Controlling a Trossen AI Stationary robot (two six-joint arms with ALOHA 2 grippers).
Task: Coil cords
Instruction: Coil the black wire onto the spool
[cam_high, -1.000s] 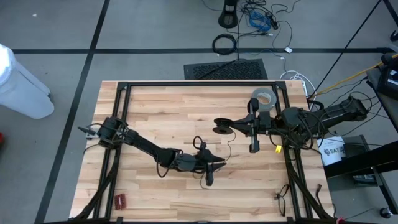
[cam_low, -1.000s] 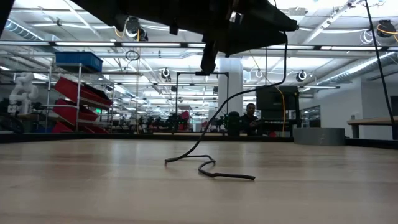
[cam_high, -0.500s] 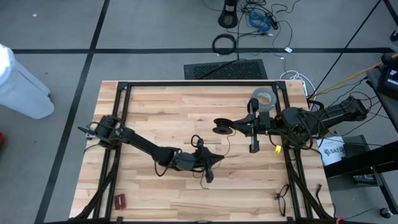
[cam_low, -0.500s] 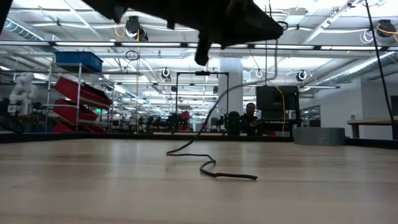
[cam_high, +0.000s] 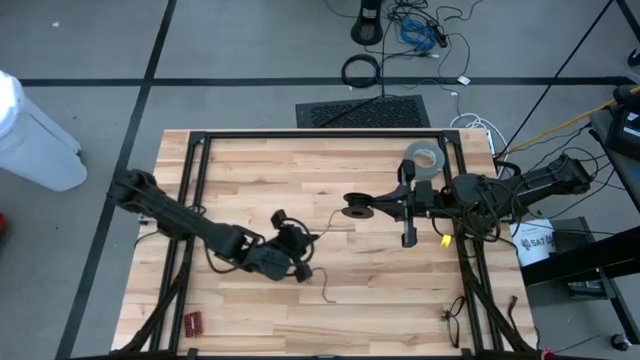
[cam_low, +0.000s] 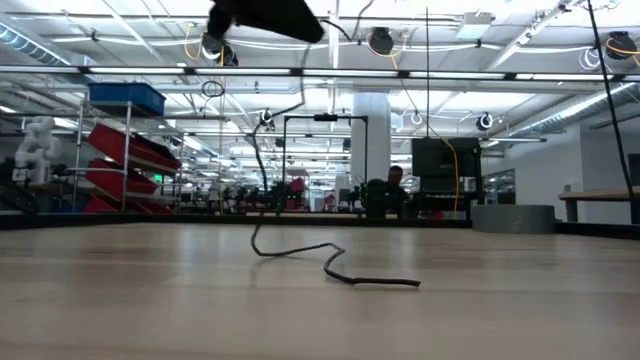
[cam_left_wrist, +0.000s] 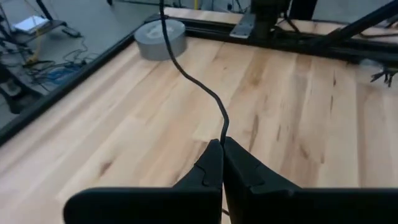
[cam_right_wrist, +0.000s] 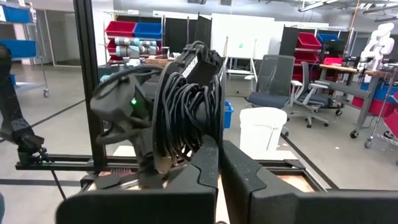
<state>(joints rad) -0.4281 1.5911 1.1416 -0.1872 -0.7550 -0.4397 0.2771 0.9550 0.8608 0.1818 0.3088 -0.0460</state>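
I have the left pincer (cam_left_wrist: 222, 163) clamped shut on the thin black cord (cam_left_wrist: 193, 84), which trails over the desk (cam_high: 250, 170) to the coil (cam_right_wrist: 185, 106) pinched in the right pincer (cam_right_wrist: 219, 167). A hard pull could slip the cord free or drag loops off that coil.

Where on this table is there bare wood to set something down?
The far-left stretch of the table, between the black frame rail and the left arm, lies bare, as does the near-centre part toward the frame. The middle is crowded: the left tool pinches the thin cord, which runs to the coil on the right tool. The grey tape roll fills the far-right corner.
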